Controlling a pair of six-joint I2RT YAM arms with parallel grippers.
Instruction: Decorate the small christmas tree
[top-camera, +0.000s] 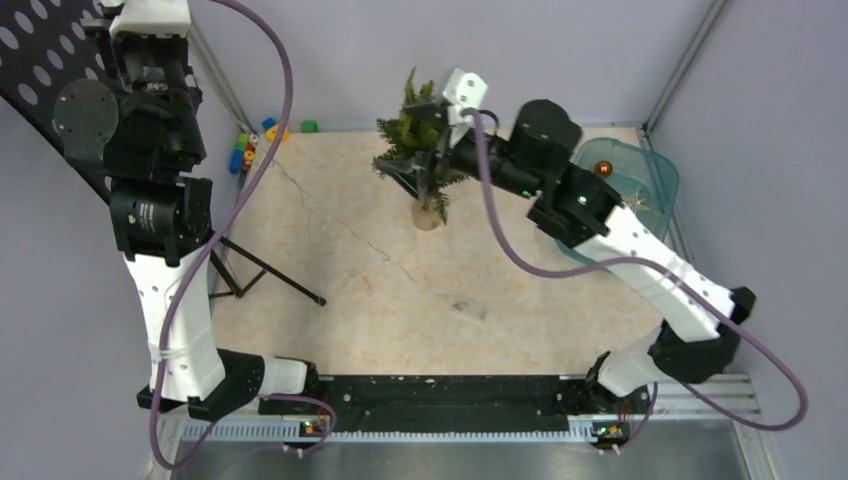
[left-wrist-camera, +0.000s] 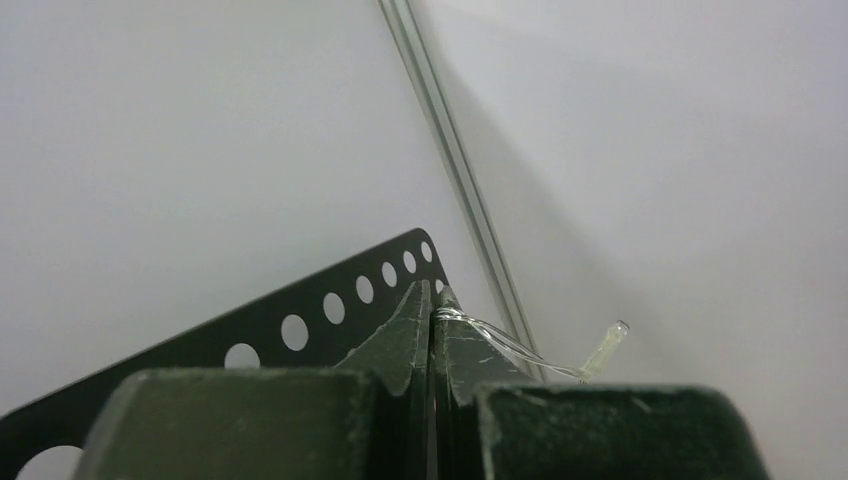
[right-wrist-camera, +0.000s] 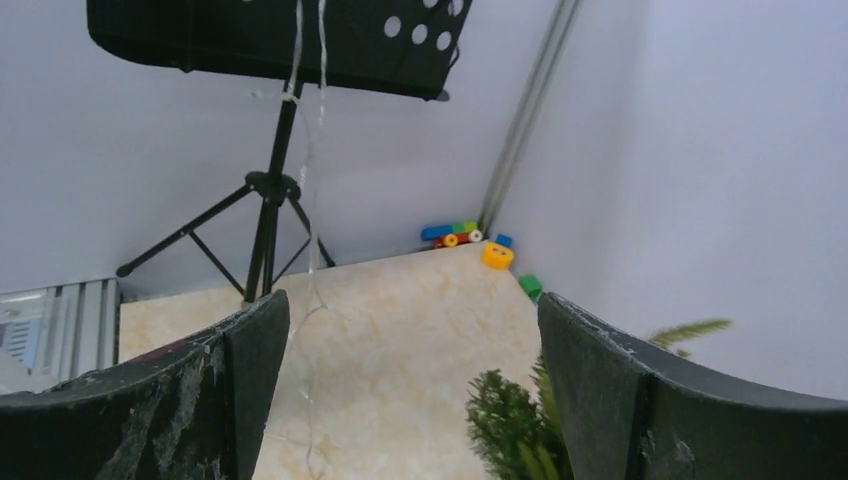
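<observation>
The small christmas tree (top-camera: 410, 135), dark green needles over a thin trunk and a round pale wooden base, is being stood toward the far side of the marbled beige counter (top-camera: 400, 290). The right fingers (right-wrist-camera: 200, 400) are being held wide apart just beside the tree's branches. The left fingers (left-wrist-camera: 395, 340) are being pressed together on a thin clear light wire (left-wrist-camera: 505, 340), high and well to the tree's left. If the wire is drawn taut, the tree is likely to be tipped, or the wire to be snagged on the black perforated music stand (right-wrist-camera: 250, 40).
</observation>
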